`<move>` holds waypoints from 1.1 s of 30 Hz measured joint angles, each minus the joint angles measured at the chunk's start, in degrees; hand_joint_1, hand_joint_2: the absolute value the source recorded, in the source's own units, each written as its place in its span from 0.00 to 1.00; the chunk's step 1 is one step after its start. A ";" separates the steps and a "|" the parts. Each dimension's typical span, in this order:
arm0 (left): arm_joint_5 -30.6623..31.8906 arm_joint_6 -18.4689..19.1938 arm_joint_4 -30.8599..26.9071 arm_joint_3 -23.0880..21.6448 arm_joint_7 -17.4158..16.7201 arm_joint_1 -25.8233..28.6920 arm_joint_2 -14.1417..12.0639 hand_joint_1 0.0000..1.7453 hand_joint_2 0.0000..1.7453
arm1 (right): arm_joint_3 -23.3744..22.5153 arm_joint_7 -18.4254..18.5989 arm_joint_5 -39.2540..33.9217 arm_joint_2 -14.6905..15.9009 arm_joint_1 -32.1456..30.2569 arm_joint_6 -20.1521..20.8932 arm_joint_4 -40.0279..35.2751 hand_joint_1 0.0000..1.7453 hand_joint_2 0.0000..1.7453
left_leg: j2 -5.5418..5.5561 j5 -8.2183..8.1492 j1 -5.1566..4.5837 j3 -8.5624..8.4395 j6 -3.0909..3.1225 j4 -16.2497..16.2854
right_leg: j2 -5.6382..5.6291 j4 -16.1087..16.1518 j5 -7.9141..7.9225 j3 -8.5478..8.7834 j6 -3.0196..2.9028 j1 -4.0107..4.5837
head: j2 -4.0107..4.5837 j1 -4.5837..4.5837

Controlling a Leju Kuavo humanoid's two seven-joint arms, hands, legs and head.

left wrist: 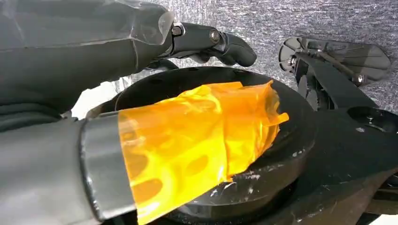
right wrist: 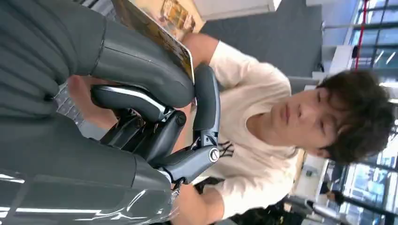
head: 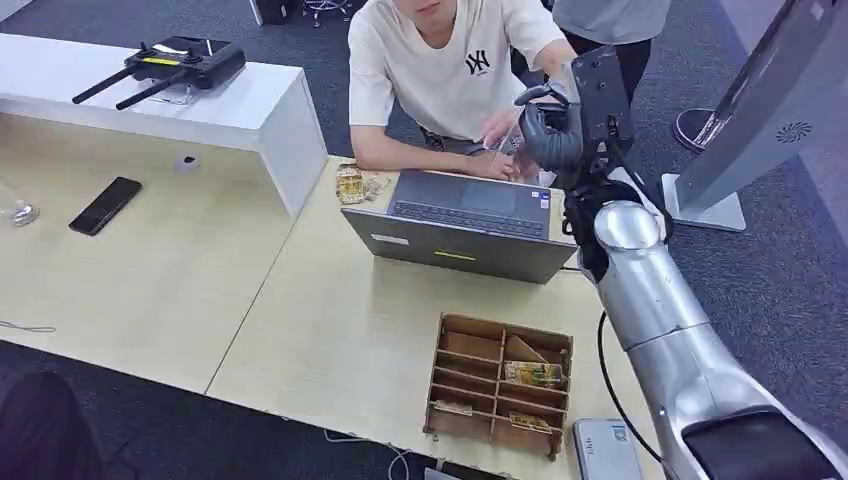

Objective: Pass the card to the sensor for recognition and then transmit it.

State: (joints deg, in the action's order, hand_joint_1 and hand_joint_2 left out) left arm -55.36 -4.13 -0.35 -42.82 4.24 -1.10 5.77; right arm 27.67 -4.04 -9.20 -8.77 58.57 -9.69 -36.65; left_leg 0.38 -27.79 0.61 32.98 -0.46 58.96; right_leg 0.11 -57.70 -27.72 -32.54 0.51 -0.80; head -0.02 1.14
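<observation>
- Closest to the robot on the light wooden table (head: pixel 330 330) sits a wooden card organizer (head: pixel 498 385), with a few printed cards left in its slots. A grey device (head: pixel 603 452) pokes in just beside it at the table edge — too cropped to say if that's the sensor.
- Left hand (left wrist: pixel 94 93) hangs low by the robot's side, thumb wrapped in orange tape. The fingers look loosely curled with nothing obviously in them, but honestly it can't be called released or clenched from this angle.
- Further out there's an open laptop (head: pixel 465 225), lid tilted back toward the robot.
- Right hand (head: pixel 560 120) is stretched out past the laptop, pinching the card (right wrist: pixel 157 35) between thumb and fingers. So the card is up in the air, held out in front of the seated person (head: pixel 440 70).
- That person's hand (head: pixel 500 130) is reaching up right at the card; actual contact is hard to make out.
- Handling guess: thin, light, fairly stiff, glossy so probably slippery. It looks gripped by one end, leaving the rest sticking out, which seems the sensible spot. A squeeze too hard could bend it; too soft and it slides.
</observation>
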 joint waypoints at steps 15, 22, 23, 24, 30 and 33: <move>-0.02 -0.72 0.00 -0.98 -0.02 -0.05 0.15 0.00 0.00 | -0.63 -0.72 8.52 -0.31 -0.02 -5.07 3.52 0.00 1.00 | -0.01 0.00 0.00 -0.01 0.00 0.00 | -0.02 0.00 0.00 -0.01 0.00 0.00 | 0.00 0.00; -0.74 -0.57 0.00 -0.98 0.22 -0.04 0.20 0.00 0.00 | -1.74 -3.47 8.46 -0.39 -2.30 -3.26 1.71 0.00 1.00 | -0.01 0.00 0.00 0.00 0.00 0.00 | -0.01 0.00 0.00 -0.01 0.00 0.00 | 0.00 0.02; -0.94 -0.52 0.00 -0.98 0.37 -0.03 0.22 0.00 0.00 | -2.12 -4.24 7.91 -0.44 -3.03 -2.62 0.93 0.00 1.00 | -0.01 0.00 0.00 0.00 0.00 0.00 | -0.01 0.00 0.00 -0.01 0.00 0.00 | 0.00 0.02; -1.07 -0.52 0.00 -0.98 0.55 -0.01 0.28 0.00 0.00 | -2.43 -4.81 7.43 -0.48 -3.94 -2.09 -0.05 0.00 1.00 | -0.01 0.00 0.00 0.00 0.00 0.00 | -0.01 0.00 0.00 -0.01 0.00 0.00 | 0.00 0.00; -2.66 0.13 0.00 -0.98 1.35 0.00 0.46 0.00 0.00 | -4.74 -6.05 2.13 -0.65 -11.29 1.88 -11.83 0.00 0.00 | -0.01 -0.01 0.00 -0.01 0.00 0.00 | -0.01 0.01 -0.01 -0.03 0.00 0.01 | 0.00 0.02; -3.67 0.50 0.00 -0.98 1.81 0.01 0.50 0.00 0.00 | -5.37 -6.18 -1.87 -0.24 -16.31 3.85 -19.46 0.00 0.00 | -0.01 -0.02 0.00 -0.01 0.00 0.00 | -0.02 0.03 -0.01 -0.04 0.00 0.01 | 0.00 0.04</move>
